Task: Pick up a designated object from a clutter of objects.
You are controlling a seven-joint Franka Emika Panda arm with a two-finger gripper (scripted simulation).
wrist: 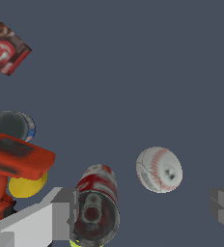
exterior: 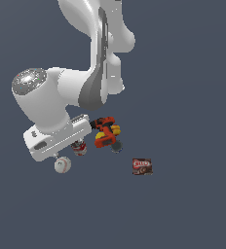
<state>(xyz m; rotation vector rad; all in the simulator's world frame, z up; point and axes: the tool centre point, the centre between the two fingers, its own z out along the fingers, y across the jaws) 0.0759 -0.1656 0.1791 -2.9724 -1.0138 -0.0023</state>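
Exterior view looks down steeply from high up, fairly far off; the arm (exterior: 81, 73) fills the upper part of the frame and covers part of the clutter. Wrist view sits close over the grey floor (wrist: 133, 72), facing down past the two fingertips (wrist: 61, 212), so items look large. Both views share the baseball (exterior: 62, 165) (wrist: 159, 170), the red can (exterior: 79, 148) (wrist: 95, 205), the orange-red drill (exterior: 105, 132) (wrist: 12, 164) and the dark box (exterior: 142, 166) (wrist: 5, 48). The wrist view cuts off the box and drill at its edge.
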